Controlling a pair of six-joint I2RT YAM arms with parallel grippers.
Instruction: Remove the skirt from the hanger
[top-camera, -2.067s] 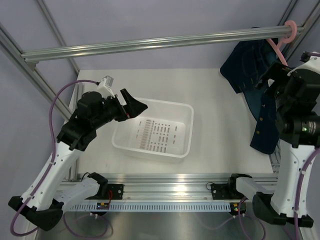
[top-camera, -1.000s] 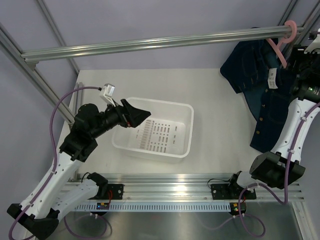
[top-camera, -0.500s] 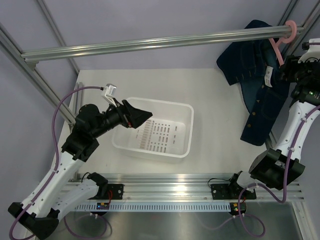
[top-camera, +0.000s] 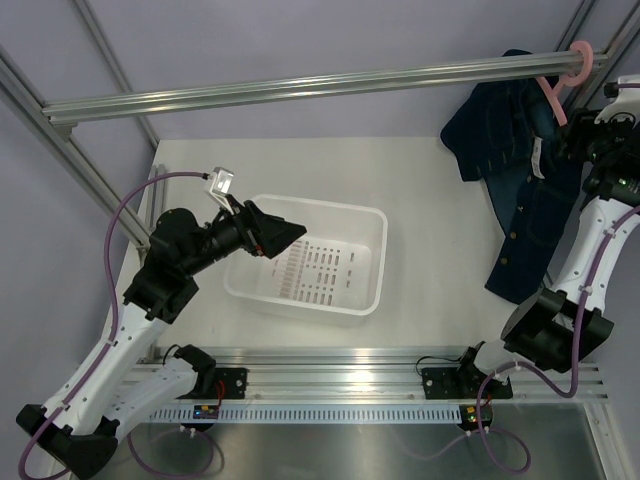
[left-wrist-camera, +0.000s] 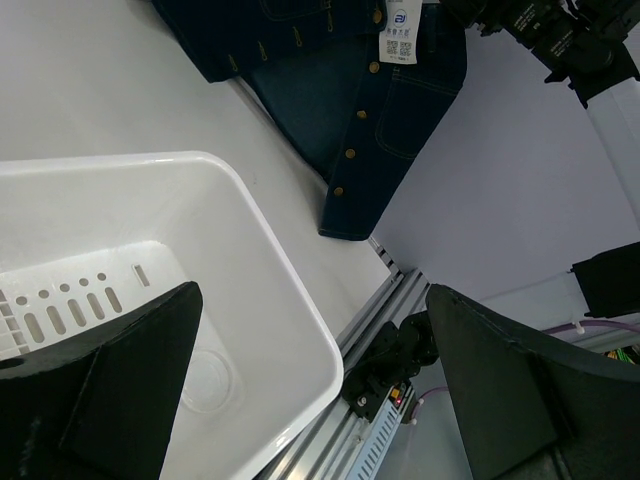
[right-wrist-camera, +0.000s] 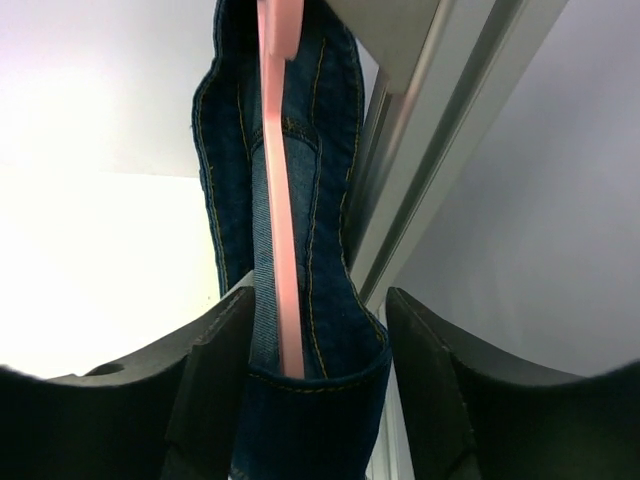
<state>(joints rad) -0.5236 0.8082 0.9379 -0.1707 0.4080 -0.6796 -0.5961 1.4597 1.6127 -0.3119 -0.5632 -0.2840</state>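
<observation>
Grasping step: right gripper (right-wrist-camera: 315, 335) half-closed around the dark navy denim skirt (right-wrist-camera: 332, 200) (thin pink plastic hanger (right-wrist-camera: 280, 200) inside) — firmness of hold unclear; next, pinch and pull the cloth free.

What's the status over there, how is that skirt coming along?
Left gripper open, over the bin. Right gripper straddling skirt and hanger; grip unclear. Skirt not yet off, hanger hooked on the rail. Nothing in the way.
</observation>
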